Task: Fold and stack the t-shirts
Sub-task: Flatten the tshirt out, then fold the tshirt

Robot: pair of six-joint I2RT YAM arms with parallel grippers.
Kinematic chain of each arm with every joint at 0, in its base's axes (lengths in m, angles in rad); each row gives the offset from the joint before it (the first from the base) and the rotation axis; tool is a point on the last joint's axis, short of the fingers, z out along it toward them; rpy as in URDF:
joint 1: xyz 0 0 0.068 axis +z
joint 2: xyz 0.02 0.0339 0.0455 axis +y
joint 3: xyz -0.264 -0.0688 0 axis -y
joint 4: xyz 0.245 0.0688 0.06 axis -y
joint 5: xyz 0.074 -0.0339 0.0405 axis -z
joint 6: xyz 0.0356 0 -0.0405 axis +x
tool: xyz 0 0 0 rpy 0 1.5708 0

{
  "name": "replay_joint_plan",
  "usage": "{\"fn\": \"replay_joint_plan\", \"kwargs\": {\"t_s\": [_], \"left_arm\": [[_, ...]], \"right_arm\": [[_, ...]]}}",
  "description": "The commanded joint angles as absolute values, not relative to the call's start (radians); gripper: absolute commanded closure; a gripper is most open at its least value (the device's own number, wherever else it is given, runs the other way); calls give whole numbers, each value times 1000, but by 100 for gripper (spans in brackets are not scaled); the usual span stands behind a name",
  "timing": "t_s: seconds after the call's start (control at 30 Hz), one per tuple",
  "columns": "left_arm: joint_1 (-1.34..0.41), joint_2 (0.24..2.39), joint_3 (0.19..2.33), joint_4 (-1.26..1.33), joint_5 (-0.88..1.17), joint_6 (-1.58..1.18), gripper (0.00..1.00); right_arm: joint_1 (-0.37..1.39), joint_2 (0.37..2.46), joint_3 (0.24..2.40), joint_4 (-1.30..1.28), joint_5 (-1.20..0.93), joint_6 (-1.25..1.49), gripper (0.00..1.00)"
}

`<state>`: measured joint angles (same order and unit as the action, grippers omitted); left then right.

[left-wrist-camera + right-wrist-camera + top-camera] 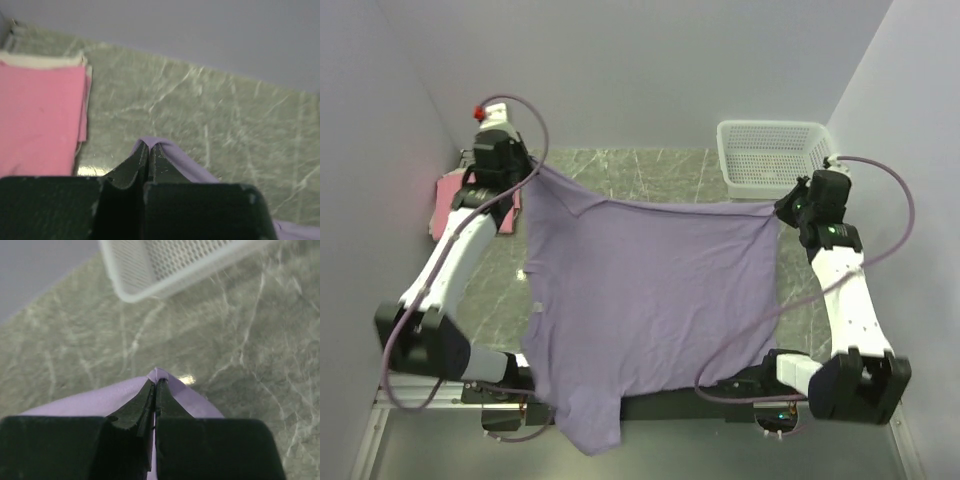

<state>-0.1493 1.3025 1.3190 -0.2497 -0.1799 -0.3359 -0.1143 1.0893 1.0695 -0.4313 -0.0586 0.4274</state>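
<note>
Pinching was firm on both sides: the left gripper (pixel 532 171) and the right gripper (pixel 783 208) each had its jaws closed on a far corner of the lavender t-shirt (pixel 650 300), probably to hold it stretched wide for folding. It spread over the table (pixel 650 175) toward the near edge, while the pink t-shirt (pixel 442 205) lay folded at far left.

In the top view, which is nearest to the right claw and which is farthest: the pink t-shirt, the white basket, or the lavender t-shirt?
1. lavender t-shirt, pinched in the right claw.
2. white basket, just behind it.
3. pink t-shirt, at the far left.
</note>
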Motion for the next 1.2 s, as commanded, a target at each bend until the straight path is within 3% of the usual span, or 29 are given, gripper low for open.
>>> {"fn": "replay_joint_plan", "kwargs": {"t_s": [0.0,0.23,0.43,0.83,1.17], "left_arm": [[-144,1403,1335,-42,-184,-342,99],[-137,1649,1436,-8,-138,-353,99],[-121,1726,1467,-17,-101,-368,99],[-100,1626,1427,-271,-75,-581,99],[-100,1433,1206,-285,-26,-784,99]], "right_arm": [[-112,1152,1051,-212,31,462,100],[-112,1495,1150,-118,3,433,100],[-112,1569,1175,-97,3,417,100],[-114,1654,1264,-179,-2,420,100],[-115,1726,1339,-225,26,411,99]]}}
